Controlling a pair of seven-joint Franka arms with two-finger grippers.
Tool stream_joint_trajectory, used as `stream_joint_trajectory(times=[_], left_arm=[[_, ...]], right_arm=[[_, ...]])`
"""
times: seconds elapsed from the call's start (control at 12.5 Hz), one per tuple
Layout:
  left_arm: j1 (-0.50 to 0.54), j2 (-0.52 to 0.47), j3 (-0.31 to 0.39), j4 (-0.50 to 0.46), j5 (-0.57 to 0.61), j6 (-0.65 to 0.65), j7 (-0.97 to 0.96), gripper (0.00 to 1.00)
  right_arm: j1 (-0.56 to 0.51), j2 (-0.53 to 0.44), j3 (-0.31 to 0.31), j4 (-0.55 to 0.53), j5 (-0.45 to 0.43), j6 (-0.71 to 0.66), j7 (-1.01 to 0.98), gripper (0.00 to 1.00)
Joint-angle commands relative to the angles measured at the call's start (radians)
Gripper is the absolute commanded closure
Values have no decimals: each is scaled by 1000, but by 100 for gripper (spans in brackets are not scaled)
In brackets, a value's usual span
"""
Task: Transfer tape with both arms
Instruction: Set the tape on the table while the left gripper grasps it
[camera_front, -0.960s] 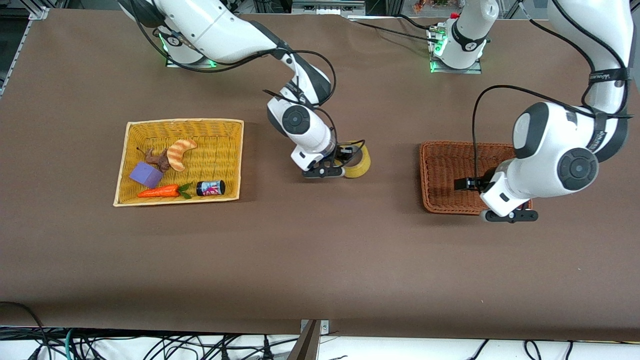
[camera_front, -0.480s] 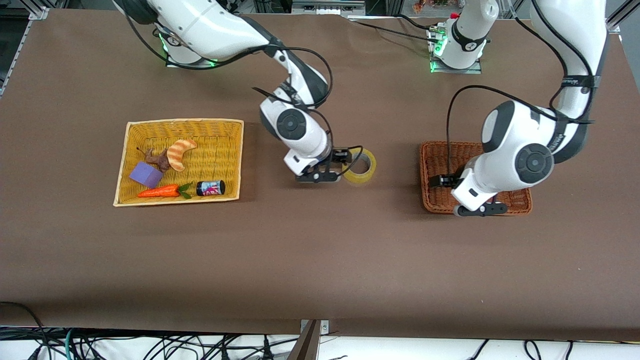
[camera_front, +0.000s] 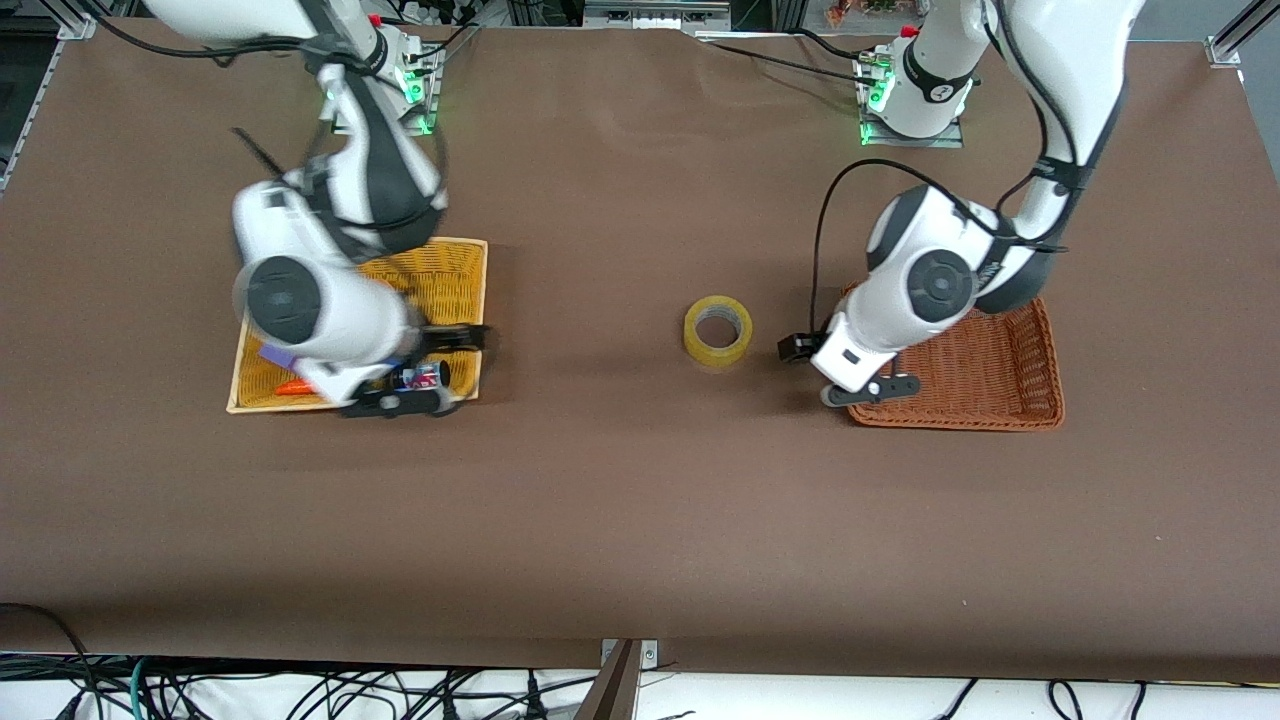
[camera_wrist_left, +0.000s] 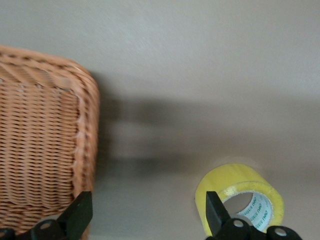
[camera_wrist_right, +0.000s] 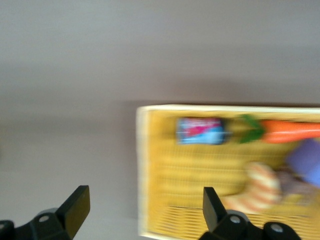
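Note:
The tape, a pale-yellow ring, lies flat on the brown table between the two baskets, with nothing touching it. It also shows in the left wrist view, beside one fingertip. My left gripper is open and empty, well above the table between the tape and the brown basket; in its own view bare table lies between the fingers. My right gripper is open and empty over the edge of the yellow basket that faces the tape; its own view shows that rim.
The yellow basket holds a small can, a toy carrot, a purple block and an orange-striped croissant toy. The brown basket shows nothing inside. The right arm covers much of the yellow basket in the front view.
The right gripper let go of the tape, which now lies flat, and swung back over the yellow basket. The left gripper moved from over the brown basket toward the tape.

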Motion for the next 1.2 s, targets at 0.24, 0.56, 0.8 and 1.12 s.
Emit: stream_joint_trajectory(times=[0.24,0.56,0.8,1.12], left_arm=[[-48,131,-107,-8,213,118,-269,0],[-50,126,-115,-83,215,190,-276,0],[-48,141,-115,-149,328,288,-354,0],[-48,160,-118,-140,391,288,-438,93]], right_arm=[[-118,-226,-112,-38,4,-25,-199,0],[-331,-477,93,-316,-161,-5,-202,0],[-345,-505,107,-333,-151,30,-198,0],[-347,-499,69,-236,-94,-71,-193,0]])
